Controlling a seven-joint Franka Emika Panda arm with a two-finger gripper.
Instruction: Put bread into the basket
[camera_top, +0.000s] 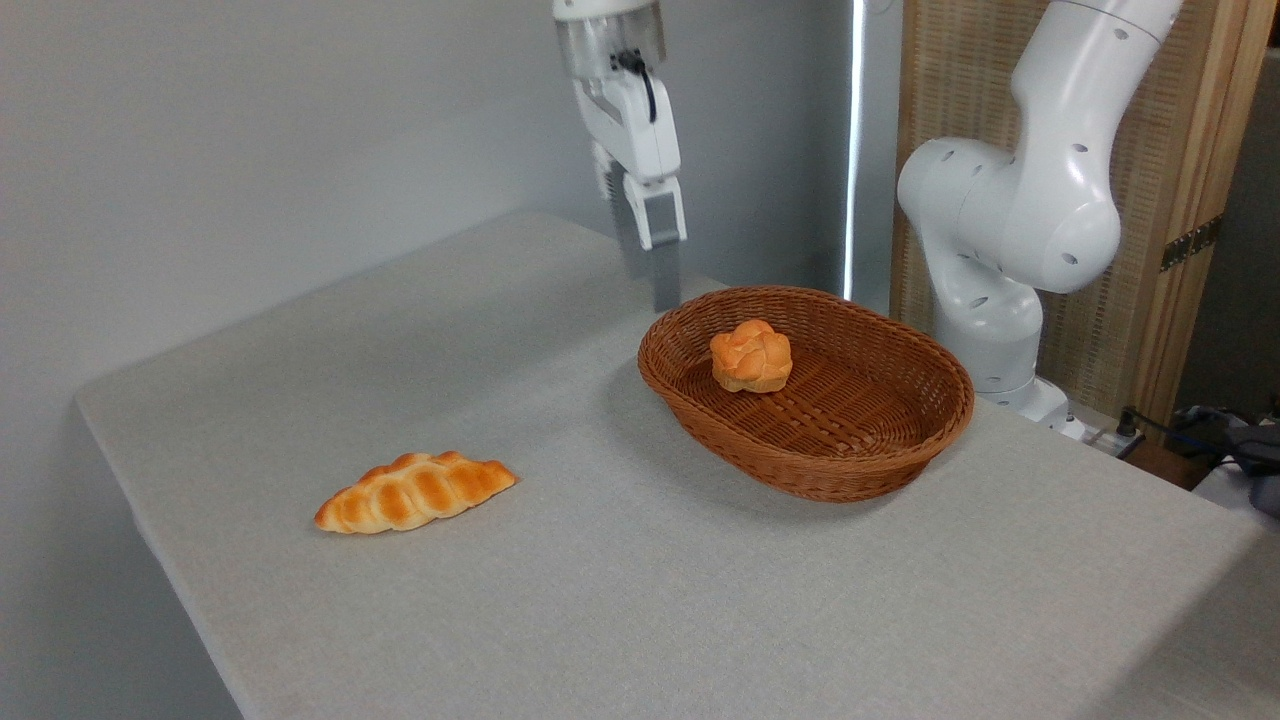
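One bun (751, 356) is seen resting inside the basket (900, 455), so the placing looks done. The gripper (660, 285) hangs empty above the far rim; its fingers are wide apart. A straight lift clear is advised.

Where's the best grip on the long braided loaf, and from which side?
Take the braided loaf across its thick middle, coming straight down from above. It lies flat on the table with open space all round, and its ends taper to points that would likely slip. The fingers should probably close across the narrow width, not along its length.
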